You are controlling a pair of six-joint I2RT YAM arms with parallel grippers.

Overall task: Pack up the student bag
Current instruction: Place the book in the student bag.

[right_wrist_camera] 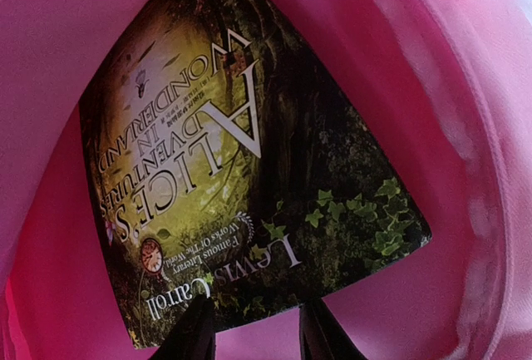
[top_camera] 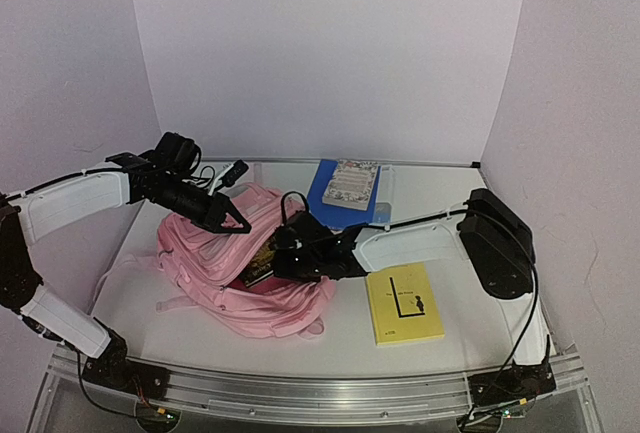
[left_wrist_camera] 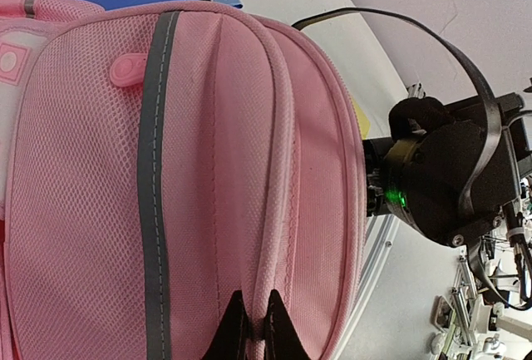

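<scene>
The pink student bag (top_camera: 235, 273) lies on the table with its opening towards the right arm. My left gripper (top_camera: 237, 221) is shut on a pink piped seam of the bag (left_wrist_camera: 274, 210), pinched between its fingertips (left_wrist_camera: 235, 331), and holds that edge up. My right gripper (top_camera: 278, 258) is at the bag's mouth. Its fingers (right_wrist_camera: 196, 335) stand apart. A dark green "Alice's Adventures in Wonderland" book (right_wrist_camera: 241, 169) lies inside the bag's pink lining (right_wrist_camera: 432, 86), just beyond the fingertips. In the top view a corner of the book (top_camera: 260, 271) shows in the opening.
A yellow book (top_camera: 403, 303) lies on the table to the right of the bag. A floral-covered book (top_camera: 352, 184) rests on a blue book (top_camera: 325, 188) at the back. White walls close in the back and sides.
</scene>
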